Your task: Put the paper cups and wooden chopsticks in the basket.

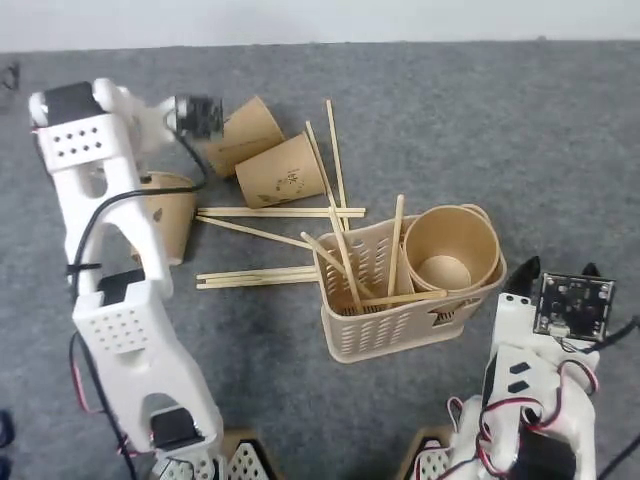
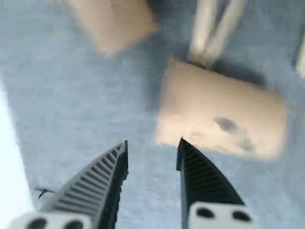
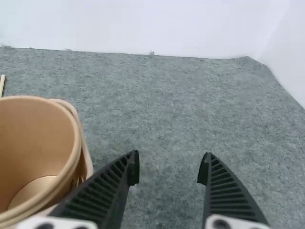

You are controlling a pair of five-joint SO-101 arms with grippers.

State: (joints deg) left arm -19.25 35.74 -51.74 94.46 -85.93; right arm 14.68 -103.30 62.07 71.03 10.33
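Note:
Two paper cups lie on their sides on the grey carpet, one [image 1: 240, 133] behind the other [image 1: 285, 172]. A third cup [image 1: 168, 215] lies partly under the left arm. My left gripper [image 2: 152, 143] hangs open well above the carpet, its fingertips nearest the third cup with nothing between them. Loose wooden chopsticks [image 1: 280, 212] lie in pairs around the cups. The basket [image 1: 385, 335] holds stacked cups [image 1: 450, 245] and several chopsticks [image 1: 345, 262]. My right gripper [image 3: 170, 155] stands open and empty beside the basket, next to the stacked cups [image 3: 33, 143].
More chopsticks lie left of the basket [image 1: 255, 277] and behind it [image 1: 330, 150]. A white wall [image 3: 143, 24] borders the carpet at the back. Bare carpet [image 1: 540, 130] stretches to the right of the basket.

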